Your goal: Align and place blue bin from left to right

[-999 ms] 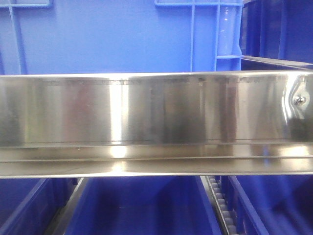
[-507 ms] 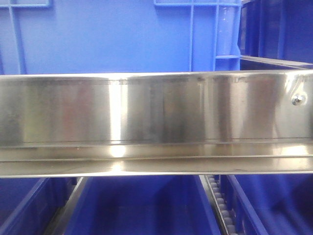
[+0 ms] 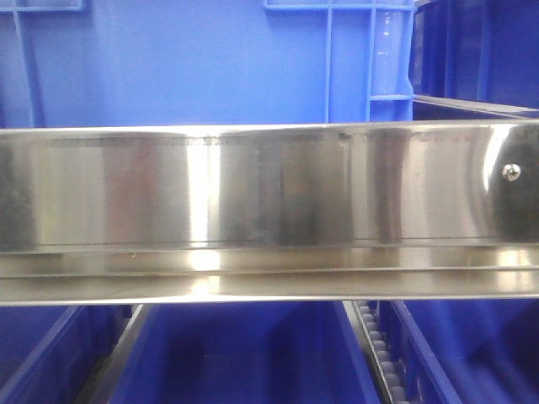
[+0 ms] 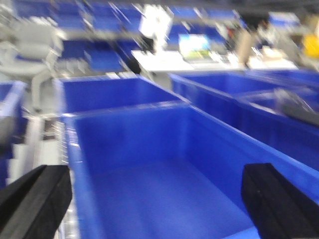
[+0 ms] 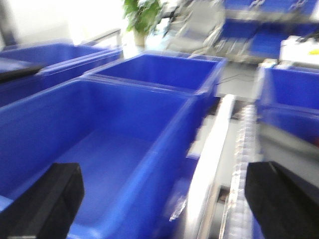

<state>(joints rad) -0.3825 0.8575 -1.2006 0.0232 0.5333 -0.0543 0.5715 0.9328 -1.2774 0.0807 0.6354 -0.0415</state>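
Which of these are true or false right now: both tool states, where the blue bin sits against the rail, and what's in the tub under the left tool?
1. The left tool is open and holds nothing. True.
2. The right tool is shut on a rim. False: it is open and grips nothing.
3. In the front view, the blue bin shows above the steel rail. True.
4. The tub below the left tool is packed with parts. False: its inside looks empty.
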